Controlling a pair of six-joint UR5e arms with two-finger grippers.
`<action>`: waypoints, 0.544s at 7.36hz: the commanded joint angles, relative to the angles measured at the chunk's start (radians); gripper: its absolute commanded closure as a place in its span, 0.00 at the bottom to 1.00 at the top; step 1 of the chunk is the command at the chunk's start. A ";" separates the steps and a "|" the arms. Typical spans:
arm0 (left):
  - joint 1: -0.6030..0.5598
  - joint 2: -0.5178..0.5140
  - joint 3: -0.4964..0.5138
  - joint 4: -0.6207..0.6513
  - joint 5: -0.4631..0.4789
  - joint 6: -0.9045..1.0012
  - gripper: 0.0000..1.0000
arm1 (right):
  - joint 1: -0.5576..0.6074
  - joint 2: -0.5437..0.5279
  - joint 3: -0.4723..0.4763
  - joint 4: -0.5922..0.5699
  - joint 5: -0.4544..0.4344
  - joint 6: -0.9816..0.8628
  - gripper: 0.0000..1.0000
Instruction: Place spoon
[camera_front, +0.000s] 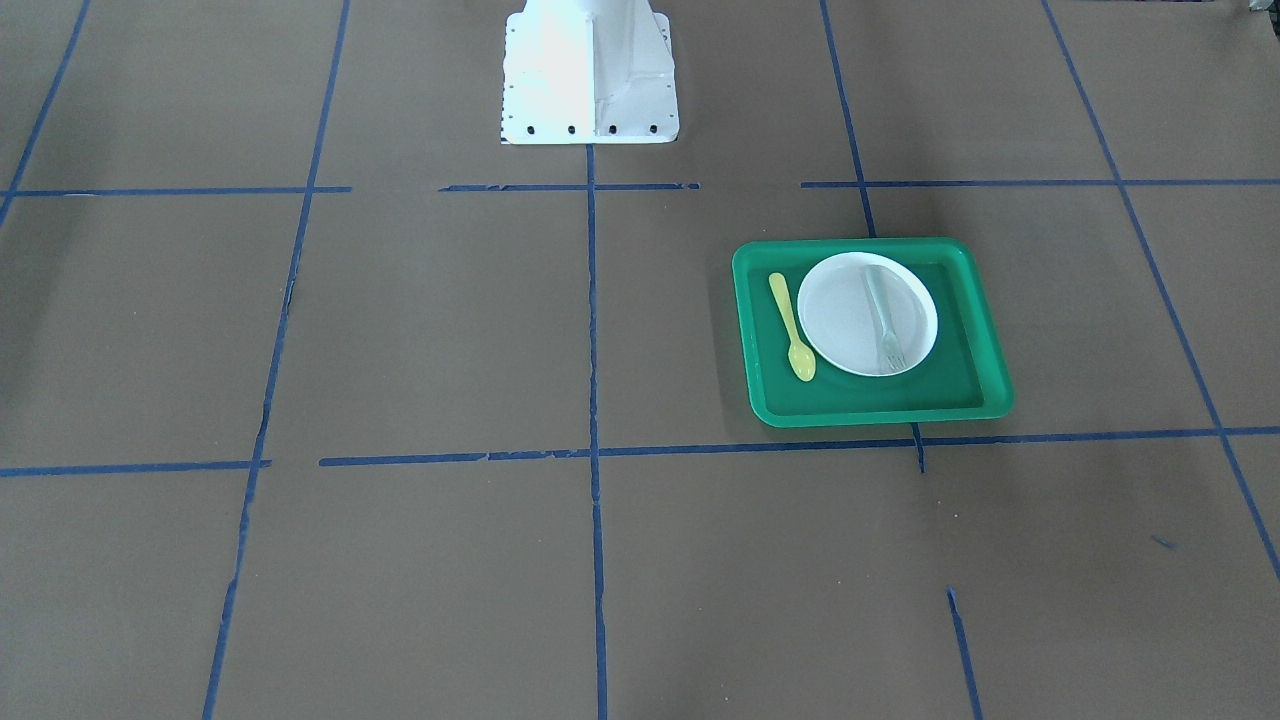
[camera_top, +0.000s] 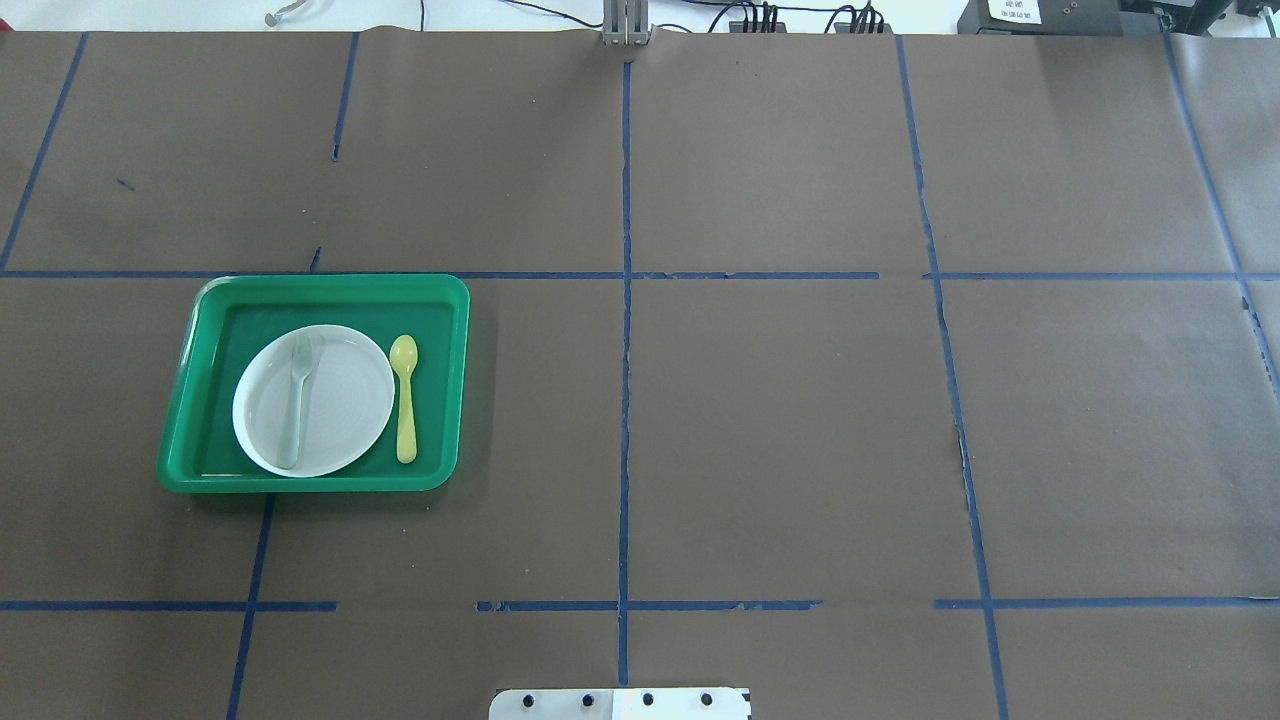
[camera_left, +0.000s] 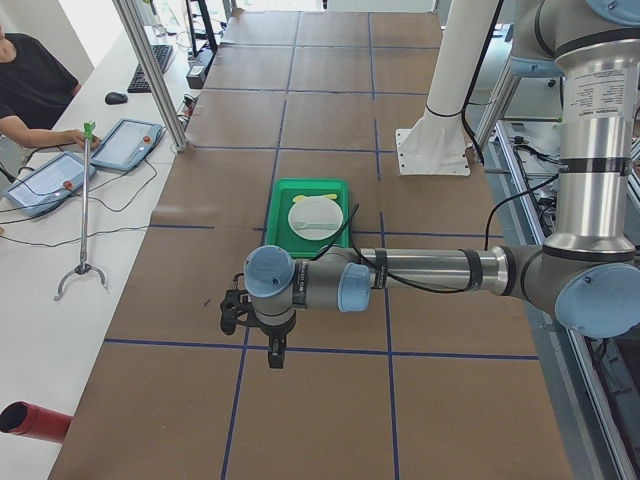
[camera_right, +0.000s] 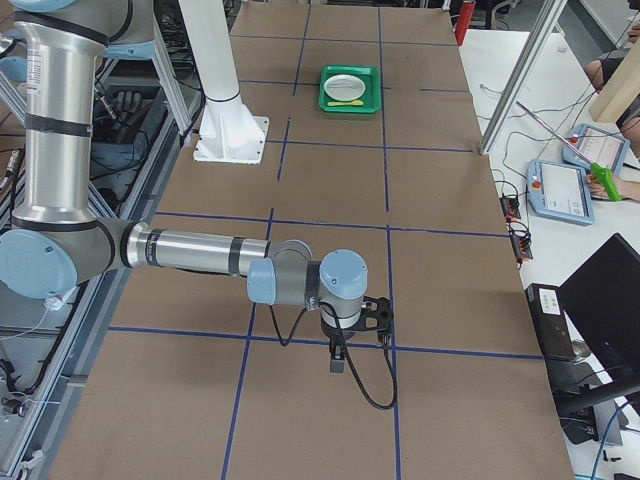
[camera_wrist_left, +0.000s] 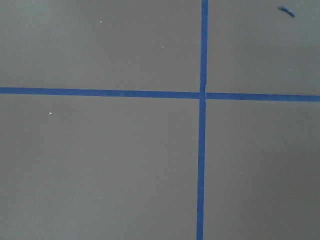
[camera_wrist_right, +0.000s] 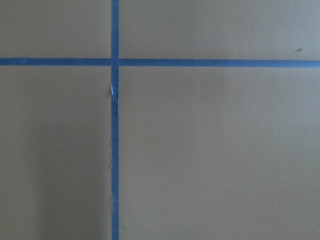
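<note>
The yellow spoon (camera_front: 791, 326) is seen lying flat on the floor of the green tray (camera_front: 870, 415), just beside the white plate (camera_front: 840, 320) on the side toward the robot's right. Its bowl is turned away from the robot and its handle toward it. A pale translucent fork (camera_front: 882, 315) lies across the plate. Nothing grips or touches the spoon.

Two readings of the step are allowed by this layout. Either the spoon is already set in its place beside the plate and the task is done, or it has not yet been picked up. Which one holds cannot be decided from these views.

If a pick is due, the left arm (camera_left: 430, 268) is judged the better placed, the tray being on its half of the table. A descent over the slim handle would be called for, with the fingers kept clear of the plate's rim, since the spoon lies very close to it.

Both arms are held well above the table and stretched out over the brown paper, well apart from the tray. The left gripper (camera_left: 274, 358) points straight down beyond the tray, toward the table's left end. The right gripper (camera_right: 338, 362) points down far off toward the opposite end. Only bare paper and crossed blue tape are shown by the wrist cameras. Whether the fingers of either tool are spread or pressed together cannot be told.
</note>
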 joint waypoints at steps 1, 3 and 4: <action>0.002 -0.004 0.009 0.000 0.000 -0.002 0.00 | 0.000 0.000 0.000 0.000 0.000 0.000 0.00; 0.002 -0.009 0.007 0.000 0.000 -0.001 0.00 | 0.000 0.000 0.000 0.000 0.000 0.000 0.00; 0.002 -0.008 0.007 0.000 0.001 -0.002 0.00 | 0.000 0.000 0.000 0.000 0.000 -0.002 0.00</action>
